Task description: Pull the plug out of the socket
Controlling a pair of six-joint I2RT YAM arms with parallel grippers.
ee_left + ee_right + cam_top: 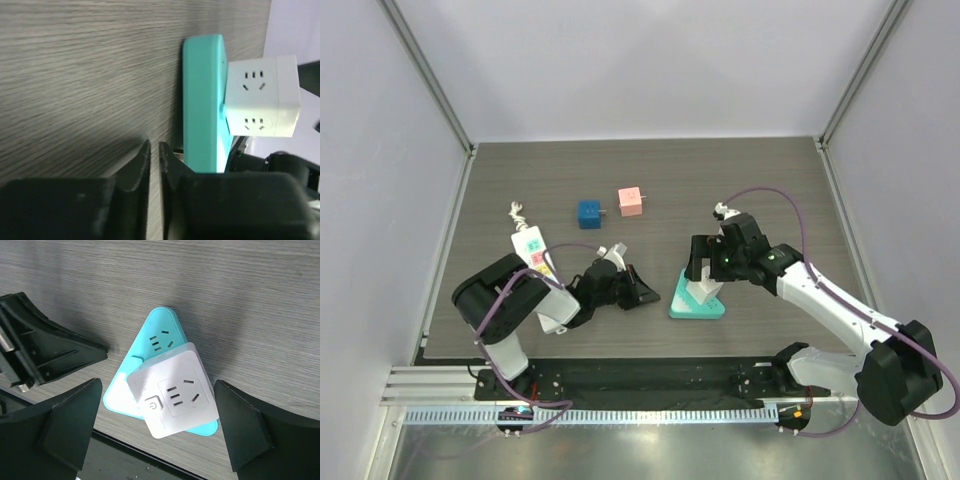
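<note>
A white cube-shaped plug sits plugged into a teal triangular socket lying flat on the table. My right gripper hangs over the plug, open, one finger on each side of the cube and neither touching it. Low on the table just left of the socket, my left gripper is shut and empty, its tips pointing at the teal socket's edge. The left wrist view shows the plug from the side.
A blue cube and a pink cube lie at the back of the table. A white power strip with coloured stickers lies by the left arm. The table's near edge and black rail run just in front of the socket.
</note>
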